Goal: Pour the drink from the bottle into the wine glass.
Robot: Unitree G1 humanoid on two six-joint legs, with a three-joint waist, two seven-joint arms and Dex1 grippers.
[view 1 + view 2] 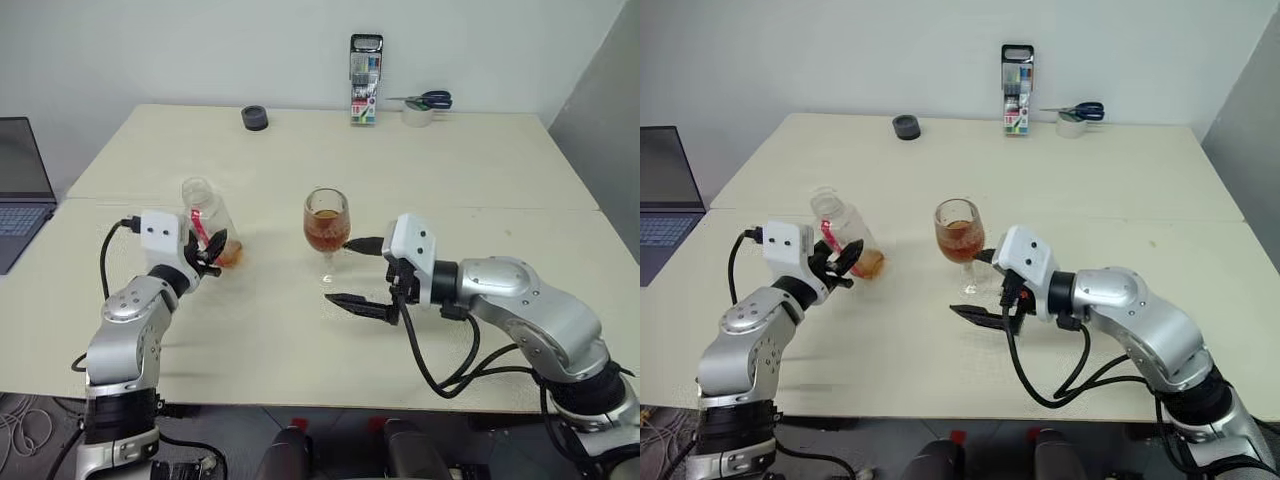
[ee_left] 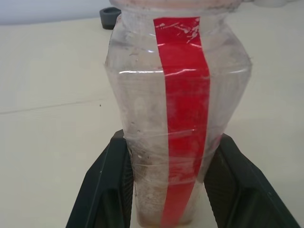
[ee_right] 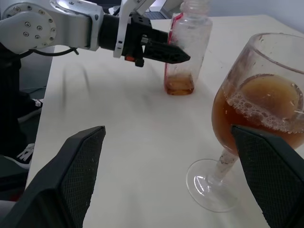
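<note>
Right hand [image 1: 352, 272] spread beside wine glass [image 1: 327, 222] half full, amber | left hand [image 1: 205, 252] clamps near-empty bottle [image 1: 208, 221]

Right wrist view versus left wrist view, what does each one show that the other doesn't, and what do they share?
Right wrist view alone: the wine glass about half full of amber drink, foam on top, the open right gripper, and the left gripper from outside. Left wrist view alone: the red label strip close up and a dark round object far back. Shared: the bottle, gripped low, and the pale table.
</note>
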